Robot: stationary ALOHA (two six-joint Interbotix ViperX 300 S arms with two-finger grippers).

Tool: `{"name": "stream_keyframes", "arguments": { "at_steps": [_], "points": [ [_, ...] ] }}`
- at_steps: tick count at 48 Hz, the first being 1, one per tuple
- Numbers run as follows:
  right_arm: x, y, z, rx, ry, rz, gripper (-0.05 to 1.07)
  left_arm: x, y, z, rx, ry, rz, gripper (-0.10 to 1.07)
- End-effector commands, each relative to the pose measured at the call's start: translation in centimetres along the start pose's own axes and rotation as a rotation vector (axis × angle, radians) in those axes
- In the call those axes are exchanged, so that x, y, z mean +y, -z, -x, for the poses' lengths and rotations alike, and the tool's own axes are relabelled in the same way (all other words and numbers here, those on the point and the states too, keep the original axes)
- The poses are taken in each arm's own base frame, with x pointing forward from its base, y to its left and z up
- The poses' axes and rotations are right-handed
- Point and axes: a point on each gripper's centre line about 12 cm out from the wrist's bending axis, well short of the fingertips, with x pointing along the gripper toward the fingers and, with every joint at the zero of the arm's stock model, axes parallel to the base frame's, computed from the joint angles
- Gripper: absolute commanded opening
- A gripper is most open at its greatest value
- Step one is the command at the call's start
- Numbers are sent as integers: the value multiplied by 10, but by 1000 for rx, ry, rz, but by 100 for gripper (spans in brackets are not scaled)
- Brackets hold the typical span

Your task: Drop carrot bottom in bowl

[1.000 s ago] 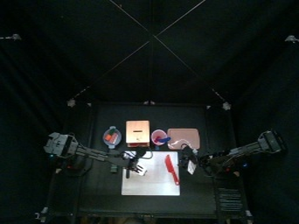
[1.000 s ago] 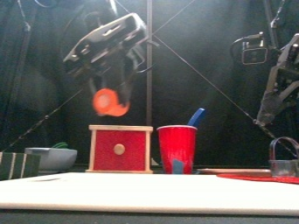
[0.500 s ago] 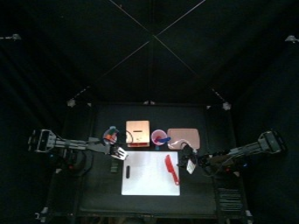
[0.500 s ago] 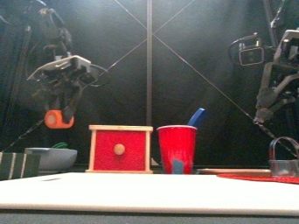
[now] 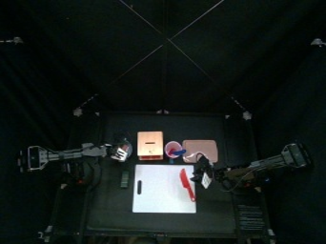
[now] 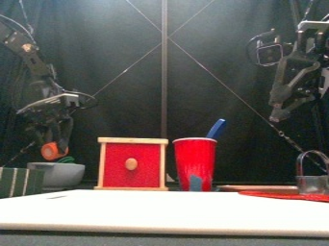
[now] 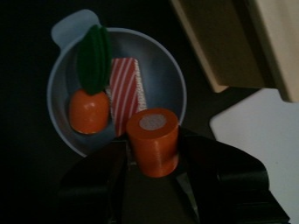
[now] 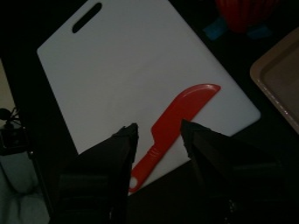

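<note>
Left arm reaches in from the left side of the table. Left gripper [image 7: 152,162] pinches an orange carrot bottom [image 7: 153,140] between its jaws, cut face outward. Front view: the piece [image 6: 49,150] hangs just above the bowl's rim, not touching it. The bowl [image 7: 163,61], grey with a small handle tab, sits at the table's left, directly beyond the held piece in the wrist view. Already inside it: a carrot top [image 7: 89,105] with a green leaf stalk, and beside that a pink-and-white striped slice [image 7: 124,83], the two touching. Front view shows the bowl [image 6: 57,173] low at left, next to a dark green striped item [image 6: 19,180] at the picture's edge; cannot identify it.

Centre, moving right: a red wooden box [image 6: 133,163] with a round knob on its face, then a red cup [image 6: 195,162] just beside it with a blue handle sticking out at a slant. White cutting board [image 5: 165,188] lies in front of these, with a red toy knife [image 8: 176,123] on its right portion, blade flat on the board.

Right: pinkish-brown dish [image 5: 200,149] behind the board's right corner. Right gripper [image 8: 159,144] hovers above the knife, jaws spread apart, holding nothing; front view shows that arm raised high at the right.
</note>
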Motion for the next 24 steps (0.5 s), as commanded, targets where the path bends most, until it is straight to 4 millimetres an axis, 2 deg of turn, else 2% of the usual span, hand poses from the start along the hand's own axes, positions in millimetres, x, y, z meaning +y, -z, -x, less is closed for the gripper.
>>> {"name": "stream_keyframes", "arguments": {
  "at_steps": [1,16,24],
  "points": [
    [7,-8,3,-18,-22,-19,80,1,-9,-3,-34,7,-7,71],
    [11,-11,4,-20,-36,-41,80,-7,-13,-23,-43,39,-29,73],
    [12,-12,4,-20,-38,-47,80,-8,-9,-27,-11,41,-1,82]
  ]
}}
